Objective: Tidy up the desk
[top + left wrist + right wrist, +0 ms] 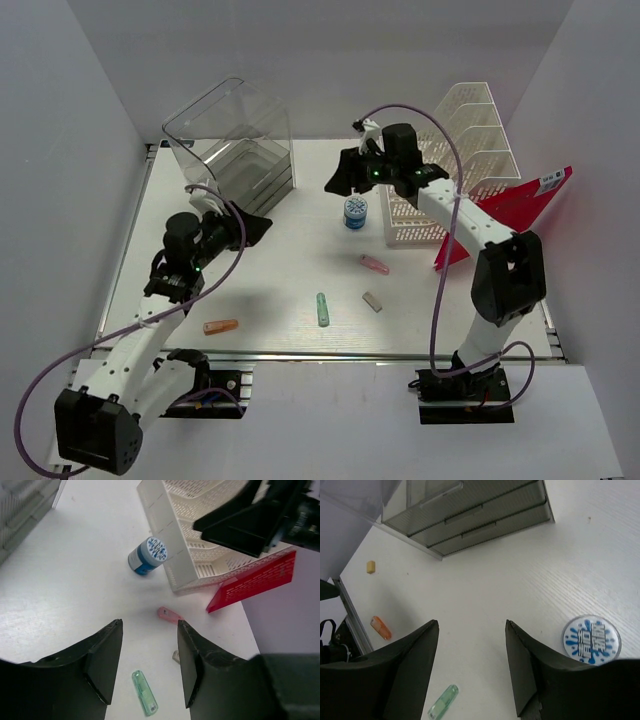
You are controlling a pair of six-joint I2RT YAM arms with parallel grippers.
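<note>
Left claw and right claw: both spread, nothing between the jaws, held above the worktop.
Worktop fills the scene beneath both arms. It carries a clear drawer box at far left, a white file rack with a red folder at far right, and a blue-lidded jar just beside the rack. Loose near the middle: pink piece, green stick, tan piece; at the front left: orange piece. Likely risks: the claws point toward each other and could collide over the centre; the right claw may topple the upright jar; flat pieces may skid from a fingertip.
</note>
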